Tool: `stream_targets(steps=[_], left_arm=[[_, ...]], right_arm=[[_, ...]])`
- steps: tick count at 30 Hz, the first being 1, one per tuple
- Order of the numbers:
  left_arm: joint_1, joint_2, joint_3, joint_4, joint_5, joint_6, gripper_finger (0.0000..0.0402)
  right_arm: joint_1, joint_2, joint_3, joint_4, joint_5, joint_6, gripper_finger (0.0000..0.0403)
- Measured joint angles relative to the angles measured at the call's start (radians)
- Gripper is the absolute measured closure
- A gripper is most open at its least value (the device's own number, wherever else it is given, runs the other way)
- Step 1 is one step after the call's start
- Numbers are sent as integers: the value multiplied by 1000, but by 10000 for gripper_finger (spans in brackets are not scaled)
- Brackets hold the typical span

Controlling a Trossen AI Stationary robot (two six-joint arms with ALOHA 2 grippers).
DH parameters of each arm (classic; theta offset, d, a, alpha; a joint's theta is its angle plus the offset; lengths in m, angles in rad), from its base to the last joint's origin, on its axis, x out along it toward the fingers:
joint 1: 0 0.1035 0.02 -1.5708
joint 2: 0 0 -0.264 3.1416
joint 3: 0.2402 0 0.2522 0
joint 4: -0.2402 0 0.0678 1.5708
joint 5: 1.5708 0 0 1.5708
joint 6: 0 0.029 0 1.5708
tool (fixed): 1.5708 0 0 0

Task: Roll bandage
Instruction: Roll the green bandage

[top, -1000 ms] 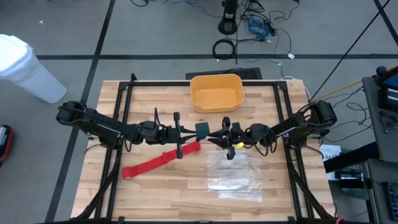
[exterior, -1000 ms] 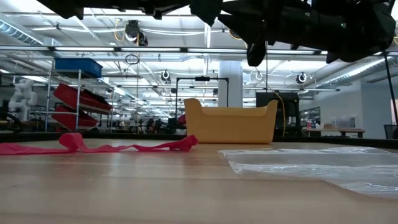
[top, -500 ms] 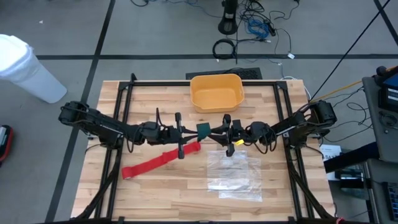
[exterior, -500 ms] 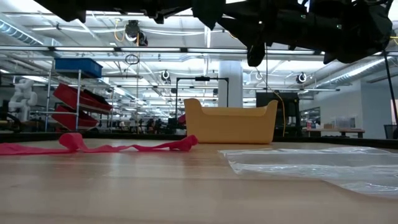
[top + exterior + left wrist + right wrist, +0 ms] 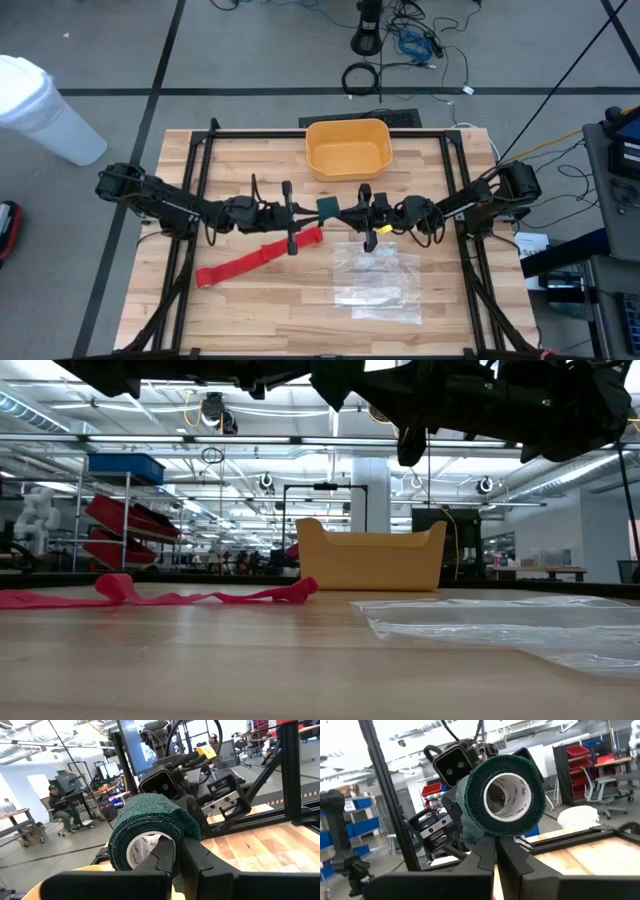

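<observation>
High view: both arms meet over the middle of the table [image 5: 250,310], well above the wood. Left gripper [image 5: 305,211] and right gripper [image 5: 343,212] both pinch a dark green roll [image 5: 327,207] from opposite sides. Red bandage [image 5: 258,258] lies flat and unrolled on the table, running diagonally from near the left front part toward the centre, its upper end under the left gripper's shadow area; nothing grips it. Clear bag [image 5: 378,283] lies right of centre, toward the front edge, apart from the bandage. Yellow bin [image 5: 348,147] sits at the back edge, centre.

Low view: bandage [image 5: 150,595] is a crumpled red strip on the wood, left side, one end close by the bin [image 5: 370,557]. Bag [image 5: 510,625] spreads flat at right. Arms are dark shapes overhead, off the table.

Left wrist view: left gripper [image 5: 178,849] jaws nearly closed, clamped on the edge of the green roll [image 5: 150,827]; white core shows. Right arm's gripper sits just behind the roll. A person sits at a desk far back in the room.

Right wrist view: right gripper [image 5: 496,847] jaws narrow, closed on the rim of the roll [image 5: 502,795]. Left arm's wrist is right behind it.
</observation>
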Motion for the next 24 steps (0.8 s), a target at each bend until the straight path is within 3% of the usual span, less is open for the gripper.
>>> stream_targets(steps=[12, 16, 20, 24], left_arm=[[-2, 2, 0, 16, 30, -1, 388], [-2, 2, 0, 14, 33, -27, 388], [0, 1, 0, 65, -8, -271, 388], [22, -4, 0, 79, -23, -523, 388]], right_arm=[[-29, 14, 1, -165, 75, 117, 402], [-25, 14, 0, -175, -66, -21, 402], [35, 14, 0, -181, -132, -132, 402], [112, 7, 0, -193, 14, -368, 402]])
